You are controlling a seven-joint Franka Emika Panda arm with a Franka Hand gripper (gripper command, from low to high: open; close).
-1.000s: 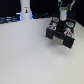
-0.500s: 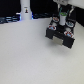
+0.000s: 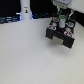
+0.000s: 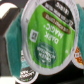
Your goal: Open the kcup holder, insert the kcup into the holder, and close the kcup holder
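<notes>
The black kcup holder (image 3: 61,33) stands on the white table at the exterior view's upper right, with pods in its round slots. My gripper (image 3: 62,17) hangs straight over the holder. It is shut on the kcup (image 3: 62,21), a small white pod with a green top, just above the slots. In the wrist view the kcup's green lid (image 4: 46,35) fills the picture, tilted, with other pods (image 4: 26,74) in the holder beneath it. My fingertips show on both sides of the lid.
A tall white bottle-like object (image 3: 24,8) stands at the back on the exterior view's left. Dark equipment (image 3: 10,19) lines the back edge. The white table (image 3: 30,55) spreads in front of the holder.
</notes>
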